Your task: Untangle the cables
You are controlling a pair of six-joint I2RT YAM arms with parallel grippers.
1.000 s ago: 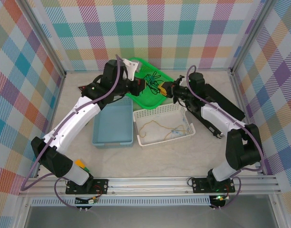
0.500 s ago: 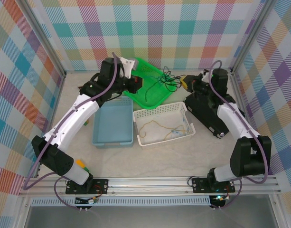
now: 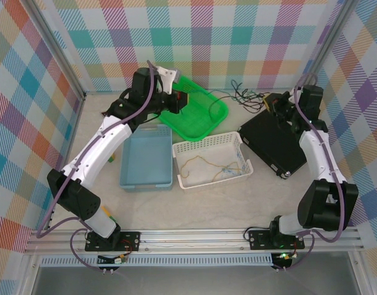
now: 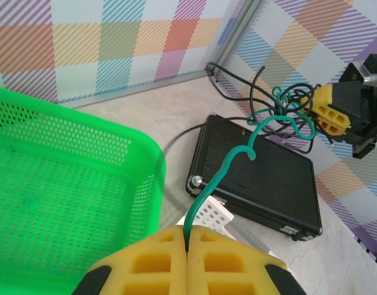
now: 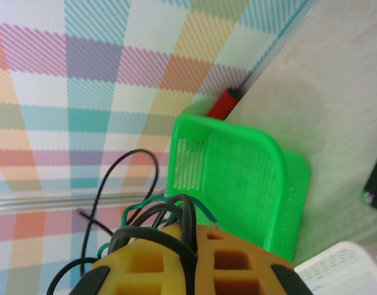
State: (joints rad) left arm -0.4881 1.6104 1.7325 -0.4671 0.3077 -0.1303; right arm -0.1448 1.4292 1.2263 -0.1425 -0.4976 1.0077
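The cables (image 3: 246,96) are a small knot of black and dark green strands hanging in the air beyond the black case, with my right gripper (image 3: 275,103) shut on them. In the right wrist view, black and green loops (image 5: 176,212) bulge out of the shut yellow fingers (image 5: 194,236). My left gripper (image 3: 179,101) is over the green basket, shut on one dark green cable (image 4: 222,172). That strand runs from the left gripper (image 4: 188,236) across to the knot (image 4: 286,114) by the right gripper (image 4: 333,114). A tan-yellow cable (image 3: 206,163) lies in the white basket.
The green basket (image 3: 206,120) sits at the back centre, with the white basket (image 3: 236,142) in front of it and a blue tray (image 3: 145,161) to its left. A black case (image 3: 277,144) lies under the right arm. A red object (image 5: 224,103) lies by the back wall.
My right gripper has carried the knot right and back, from over the green basket to beyond the black case. The left gripper stayed near the basket, and the green strand now spans between them.
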